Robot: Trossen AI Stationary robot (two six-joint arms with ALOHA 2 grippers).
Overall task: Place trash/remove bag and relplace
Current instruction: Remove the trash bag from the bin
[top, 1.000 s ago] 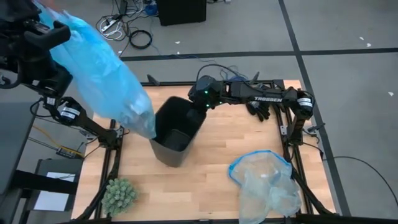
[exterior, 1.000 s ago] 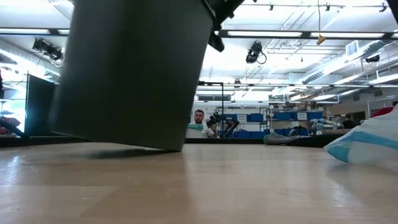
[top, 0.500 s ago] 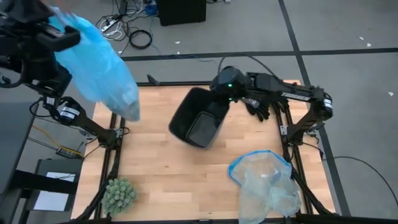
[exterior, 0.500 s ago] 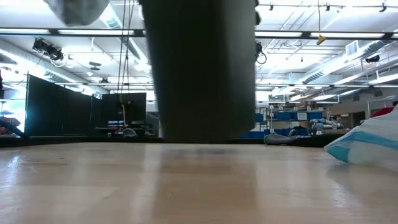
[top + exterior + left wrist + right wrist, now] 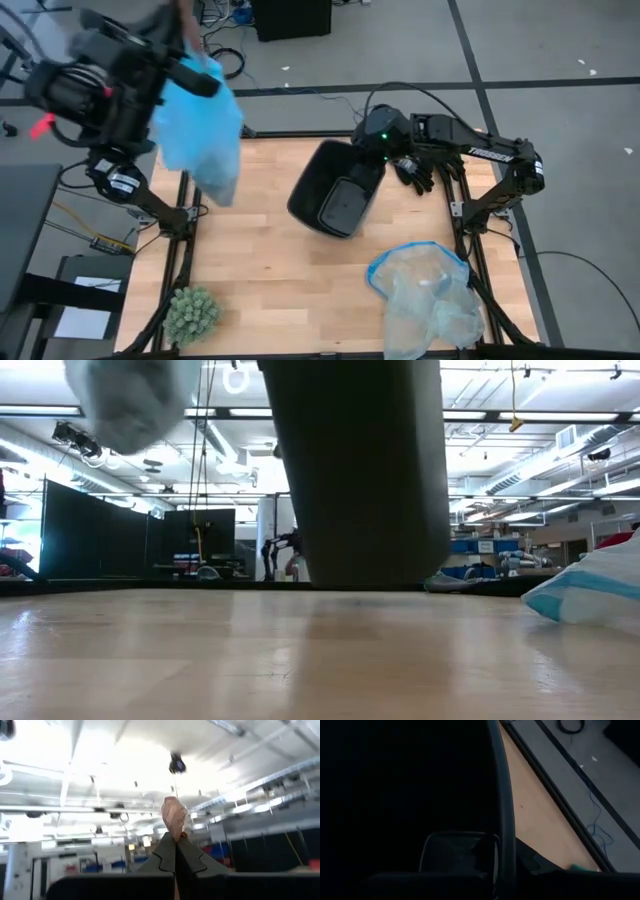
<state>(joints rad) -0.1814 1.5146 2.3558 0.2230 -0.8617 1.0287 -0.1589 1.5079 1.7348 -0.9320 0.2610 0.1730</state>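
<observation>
A large industrial robotics lab: high ceiling with strip lights (image 5: 520,412), black partitions (image 5: 100,540), blue storage bins (image 5: 480,546).

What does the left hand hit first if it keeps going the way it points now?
Probably nothing nearby. The left hand, shut on a pinch of the blue bag, points up into open room; only distant ceiling lights lie in that line, as far as its wrist view shows.

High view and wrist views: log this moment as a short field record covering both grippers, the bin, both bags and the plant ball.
left gripper: shut on the blue bag, held high above the table's left edge
right gripper: shut on the rim of the black bin
black bin: tilted, unlined, looks empty
spare bag: pale clear plastic, lying at the table's right front
plant ball: front left corner
trash: none visible
</observation>
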